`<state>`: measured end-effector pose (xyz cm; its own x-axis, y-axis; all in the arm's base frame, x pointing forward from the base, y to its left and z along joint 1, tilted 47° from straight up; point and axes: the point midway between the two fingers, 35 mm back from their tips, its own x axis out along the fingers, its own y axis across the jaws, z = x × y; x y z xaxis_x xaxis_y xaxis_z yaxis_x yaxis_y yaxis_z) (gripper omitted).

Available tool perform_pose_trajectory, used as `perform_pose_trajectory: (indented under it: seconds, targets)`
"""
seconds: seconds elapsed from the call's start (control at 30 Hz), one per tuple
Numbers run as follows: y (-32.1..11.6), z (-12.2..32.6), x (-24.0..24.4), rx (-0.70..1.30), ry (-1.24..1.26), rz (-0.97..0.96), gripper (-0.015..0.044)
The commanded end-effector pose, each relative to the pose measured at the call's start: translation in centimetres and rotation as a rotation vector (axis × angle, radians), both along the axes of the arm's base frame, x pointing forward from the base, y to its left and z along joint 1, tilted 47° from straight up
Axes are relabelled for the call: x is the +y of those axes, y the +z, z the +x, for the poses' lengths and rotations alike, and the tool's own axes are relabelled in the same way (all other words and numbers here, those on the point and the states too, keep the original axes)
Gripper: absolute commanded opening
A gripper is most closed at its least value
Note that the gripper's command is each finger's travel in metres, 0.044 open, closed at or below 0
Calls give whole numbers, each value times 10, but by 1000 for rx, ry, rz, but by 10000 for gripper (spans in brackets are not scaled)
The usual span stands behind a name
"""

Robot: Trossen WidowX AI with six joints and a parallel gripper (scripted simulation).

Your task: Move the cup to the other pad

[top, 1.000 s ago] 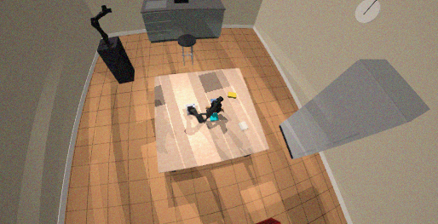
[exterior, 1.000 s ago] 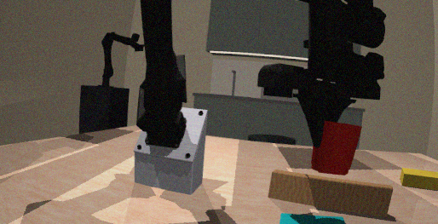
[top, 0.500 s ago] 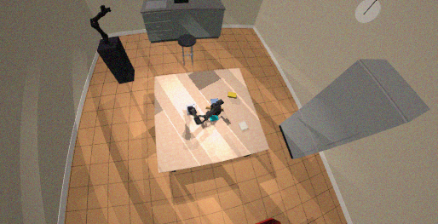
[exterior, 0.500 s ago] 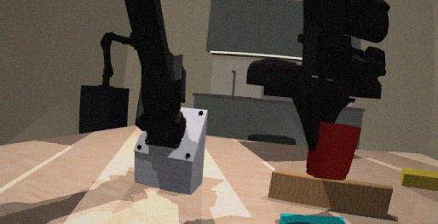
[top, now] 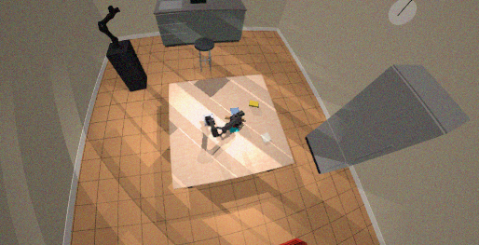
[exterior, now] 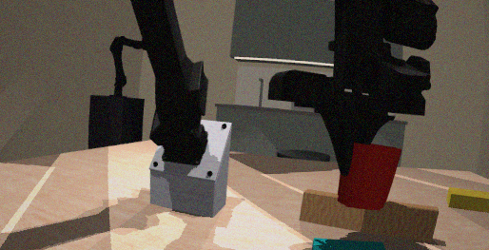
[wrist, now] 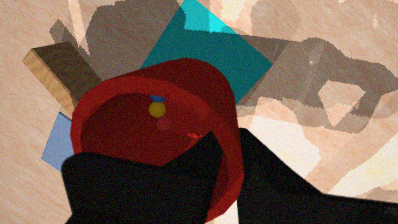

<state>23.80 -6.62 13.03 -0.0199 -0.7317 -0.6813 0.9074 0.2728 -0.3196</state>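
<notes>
Fingers clamped on the rim of the red cup (wrist: 155,130), one inside the wall and one outside, cup carried upright above the bench (exterior: 57,188), near its middle. Yellow marble (wrist: 157,109) resting at the bottom with a blue one (wrist: 157,98) just behind it and a red one (wrist: 164,123) just in front, none outside the rim. Hanging over the wooden block (exterior: 323,209) in the exterior view, base apparently off the surface, though contact with the block hard to rule out from that angle. Teal pad (wrist: 215,50) showing past the far side of the cup in the wrist view, pale blue pad (wrist: 56,142) peeking out at its left, toward the far edge of the bench. Transport step under way: lifted and mid-carry, not yet set down. Which pad is the goal not certain; judged to be the teal one, since more of it lies ahead of the cup. Next: level travel until centred over that pad, clear of the wooden block, then a slow vertical descent to full contact before opening. Any tilt or jolt likely to send the marbles out
</notes>
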Motion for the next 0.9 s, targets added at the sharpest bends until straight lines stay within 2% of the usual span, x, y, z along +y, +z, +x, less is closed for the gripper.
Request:
perform_pose_trajectory:
  seconds: [0.0, 0.87]
  targets:
    - [-3, 0, -4, 0, 3, -3, 0]
    - [-25, 0, -29, -1, 3, -3, 0]
